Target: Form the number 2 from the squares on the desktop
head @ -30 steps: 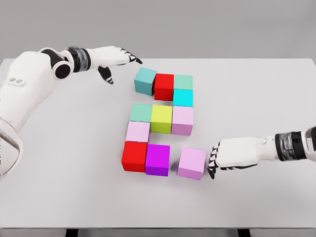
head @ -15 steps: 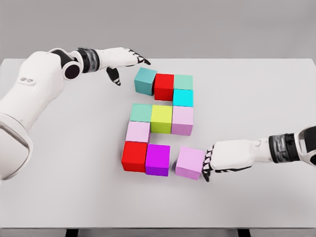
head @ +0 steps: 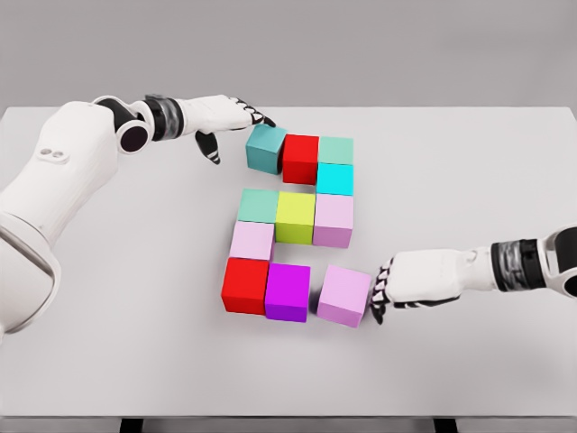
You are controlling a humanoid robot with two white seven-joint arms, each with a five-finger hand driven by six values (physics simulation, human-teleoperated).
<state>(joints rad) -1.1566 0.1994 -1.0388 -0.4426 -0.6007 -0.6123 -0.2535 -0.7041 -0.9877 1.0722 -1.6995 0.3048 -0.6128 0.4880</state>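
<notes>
Head view: the squares form a nearly finished 2 on the surface (head: 108, 298). The right hand (head: 410, 280), fingers loosely extended and grasping nothing, touches the right side of the lilac cube (head: 343, 296), which sits skewed just beside the magenta cube (head: 288, 290). The left hand (head: 230, 117), also released, reaches the teal cube (head: 266, 149). Judged next: nudge both flush. No containers appear.

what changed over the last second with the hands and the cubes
The right hand pushed the loose light purple cube left, nearly closing its gap to the magenta cube. The left hand moved right until its fingers reached the teal cube at the top left. Nothing was grasped or released. The other cubes stayed put on the white table.
</notes>
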